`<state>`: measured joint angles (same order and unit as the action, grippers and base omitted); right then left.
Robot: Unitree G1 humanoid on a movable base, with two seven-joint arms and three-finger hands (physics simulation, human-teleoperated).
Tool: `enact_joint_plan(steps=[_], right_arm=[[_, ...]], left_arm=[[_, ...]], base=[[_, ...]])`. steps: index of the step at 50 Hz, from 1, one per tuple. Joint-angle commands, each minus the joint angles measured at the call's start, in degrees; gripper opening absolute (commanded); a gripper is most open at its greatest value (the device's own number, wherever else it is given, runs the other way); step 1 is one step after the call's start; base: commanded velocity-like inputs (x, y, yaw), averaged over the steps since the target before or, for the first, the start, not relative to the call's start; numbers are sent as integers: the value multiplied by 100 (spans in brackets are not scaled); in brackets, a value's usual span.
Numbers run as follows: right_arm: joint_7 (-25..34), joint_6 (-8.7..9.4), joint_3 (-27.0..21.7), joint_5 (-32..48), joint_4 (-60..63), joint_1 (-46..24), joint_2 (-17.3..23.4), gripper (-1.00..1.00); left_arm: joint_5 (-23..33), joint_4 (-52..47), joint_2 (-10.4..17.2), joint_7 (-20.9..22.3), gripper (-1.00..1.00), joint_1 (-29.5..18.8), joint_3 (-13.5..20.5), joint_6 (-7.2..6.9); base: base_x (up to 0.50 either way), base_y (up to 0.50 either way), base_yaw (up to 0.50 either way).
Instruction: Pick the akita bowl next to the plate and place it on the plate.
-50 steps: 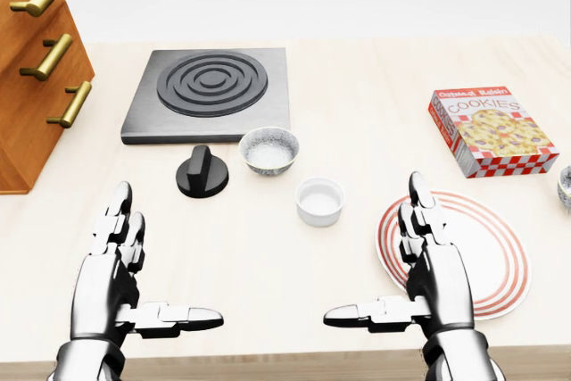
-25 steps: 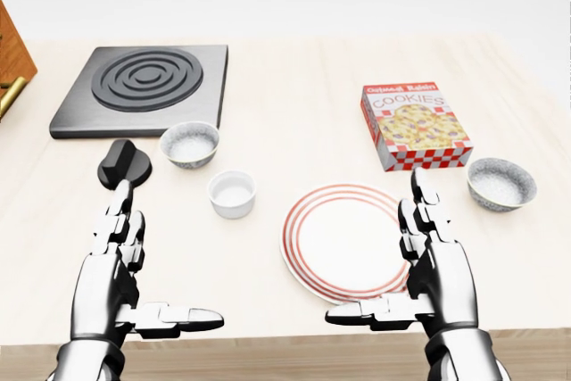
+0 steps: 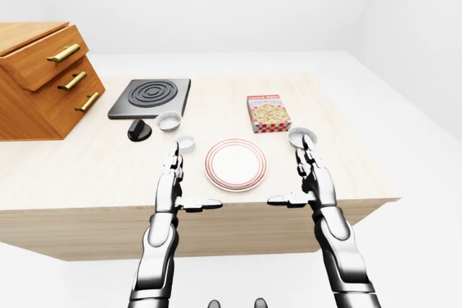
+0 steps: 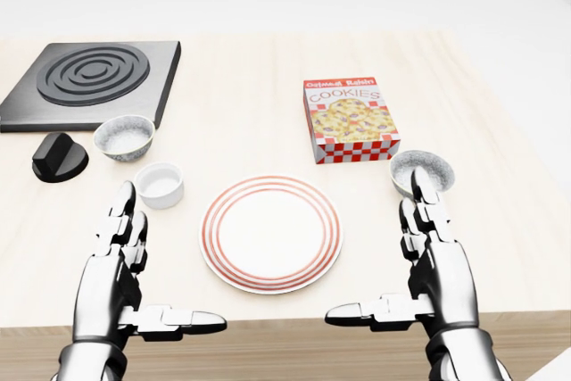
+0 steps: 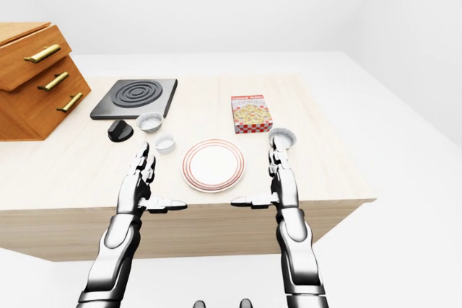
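Akita bowl: the grey speckled akita bowl (image 4: 419, 165) sits upright on the table (image 4: 241, 69), just right of the plate in the head view and just below the cookie box's right corner.
Plate: a white plate (image 4: 270, 234) with red rings, bare, lying between the two hands.
Right hand: the right hand (image 4: 437, 269) has its fingers straight and its thumb out sideways, holding nothing. Its top fingertip overlaps the bowl's lower rim in the head view; I cannot tell whether it touches.
Left hand: the left hand (image 4: 111, 274) is spread the same way and is empty, just below the white ramekin (image 4: 161, 185).
Cookie box: the cookie box (image 4: 351, 120) lies flat, above and right of the plate.
Further left: a second speckled bowl (image 4: 124, 136), a black knob (image 4: 59, 157) and a dark burner slab (image 4: 89, 85).
Far left: a wooden drawer cabinet (image 3: 43, 81).
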<state>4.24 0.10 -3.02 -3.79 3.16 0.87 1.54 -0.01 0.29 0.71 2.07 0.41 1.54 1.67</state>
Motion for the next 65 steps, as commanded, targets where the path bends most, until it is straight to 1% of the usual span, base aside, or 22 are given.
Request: enact_joint_plan(steps=[1, 3, 7, 13, 14, 15, 21, 24, 26, 29, 30, 31, 32, 37, 46, 49, 50, 51, 52, 55, 60, 65], right_arm=[[33, -35, 193, 384, 108, 78, -16, 100], [79, -72, 194, 388, 139, 94, -25, 100], [238, -228, 220, 407, 145, 180, -17, 100], [259, -226, 213, 425, 160, 199, -35, 100], [263, -231, 216, 431, 163, 205, -37, 100], [264, -231, 215, 432, 163, 205, -38, 100], [267, -223, 214, 434, 175, 212, -45, 100], [269, -238, 206, 436, 154, 203, -43, 100], [267, -219, 211, 441, 179, 207, -46, 100], [234, -246, 224, 484, 127, 187, -54, 100], [207, -379, 219, 489, 102, 183, -63, 100], [184, -394, 227, 528, 116, 185, -57, 100], [184, -350, 210, 500, 115, 172, -56, 100], [169, -354, 207, 490, 118, 165, -58, 100], [167, -408, 191, 459, 74, 165, -51, 100], [171, -394, 191, 447, 105, 182, -52, 100], [170, -383, 195, 451, 122, 186, -52, 100], [170, -382, 195, 451, 123, 186, -52, 100], [166, -393, 195, 462, 121, 187, -50, 100], [160, -385, 189, 463, 118, 178, -50, 100], [166, -415, 186, 477, 84, 177, -43, 100], [167, -416, 185, 478, 83, 176, -44, 100]], left_arm=[[15, -58, 21, -11, 100, 18, 12, -21], [15, -88, 19, -14, 100, 19, 11, -51], [23, 20, 22, -18, 100, -15, 17, 43], [30, -49, 19, -20, 100, 18, 6, 11], [24, 49, 23, -13, 100, 3, 17, 92], [24, 59, 23, -13, 100, 1, 18, 100], [27, 4, 22, -13, 100, 21, 13, 67], [31, -66, 18, -19, 100, 24, 5, -1], [27, -11, 20, -15, 100, 13, 12, 44], [19, 43, 26, -14, 100, -6, 27, 99], [27, 18, 35, -19, 100, -10, 36, 96], [28, 16, 35, -19, 100, -10, 37, 95], [17, -159, 41, -16, 100, 21, 45, 3], [31, -143, 40, -17, 100, 21, 52, 36], [11, -596, 25, -34, 100, 104, 57, -219], [1, -1015, 28, -79, 100, 127, 83, -439], [-14, -1198, 30, -98, 100, 127, 105, -554], [-14, -1209, 30, -99, 100, 127, 107, -561], [-163, -1663, 49, -165, 100, 43, 259, -667], [-442, -2489, 219, -444, 100, -336, 749, -667], [-856, -2894, 658, -636, 100, -799, 1459, -667], [-881, -2894, 684, -660, 100, -798, 1454, -667]], base=[[0, 0, 0], [0, 0, 0], [25, 0, 0], [50, 0, 0], [50, 0, 0], [50, 0, 0], [50, 0, 0], [50, 0, 0], [50, 0, 0], [50, 0, 0], [0, 0, 0], [0, 0, 0], [0, 0, 0], [0, 0, 0], [0, 0, 0], [0, 0, 0], [0, 0, 0], [0, 0, 0], [0, 0, 0], [0, 0, 0], [0, 0, 0], [0, 0, 0]])
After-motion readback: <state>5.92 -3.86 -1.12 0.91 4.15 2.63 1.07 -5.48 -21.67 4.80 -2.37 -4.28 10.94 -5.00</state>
